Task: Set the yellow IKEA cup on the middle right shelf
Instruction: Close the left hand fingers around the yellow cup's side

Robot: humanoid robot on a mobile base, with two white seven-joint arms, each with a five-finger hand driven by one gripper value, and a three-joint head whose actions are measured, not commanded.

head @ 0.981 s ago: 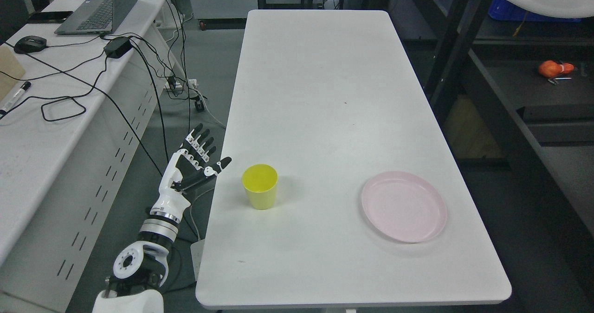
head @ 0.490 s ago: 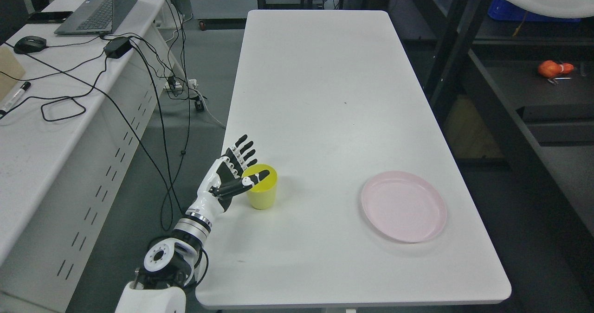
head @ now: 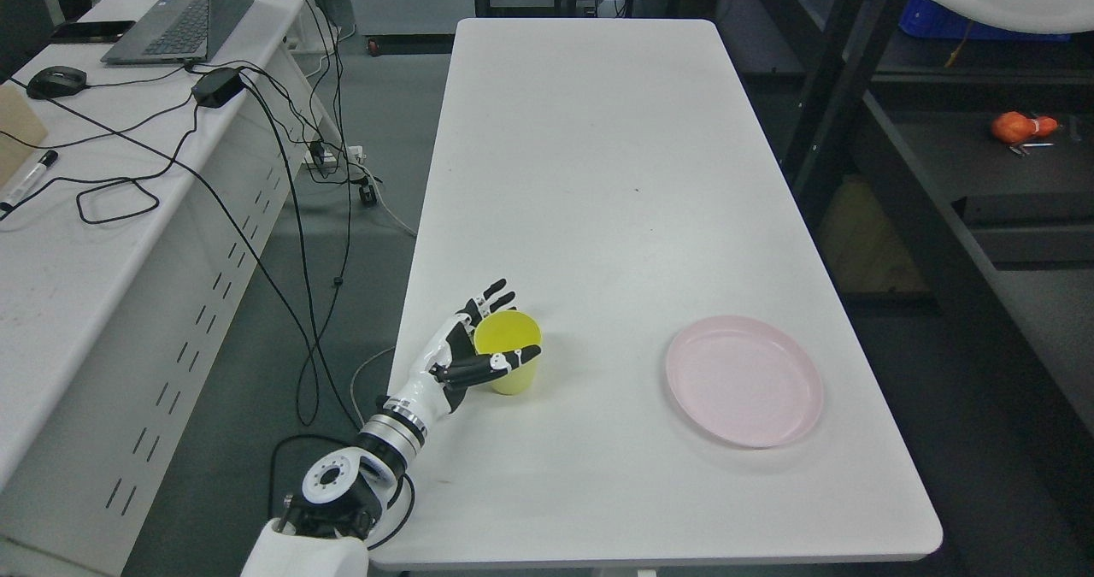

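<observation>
The yellow cup (head: 510,339) stands upright near the front left of the white table (head: 598,175). My left hand (head: 515,324) reaches in from the lower left and cradles it. The thumb (head: 500,364) lies across the cup's near side, and the other fingers (head: 489,297) stretch straight along its far left side. The hand is open around the cup, not clenched. The dark shelf unit (head: 983,167) stands to the right of the table. My right arm does not show.
A pink plate (head: 744,380) lies on the table's front right. An orange object (head: 1021,126) rests on the dark shelf. At left, a desk (head: 68,244) carries a laptop, a mouse and cables, with a floor gap between it and the table.
My left hand moved right from beside the table edge to the cup and came around it. The cup has shifted slightly to the right with the hand.
</observation>
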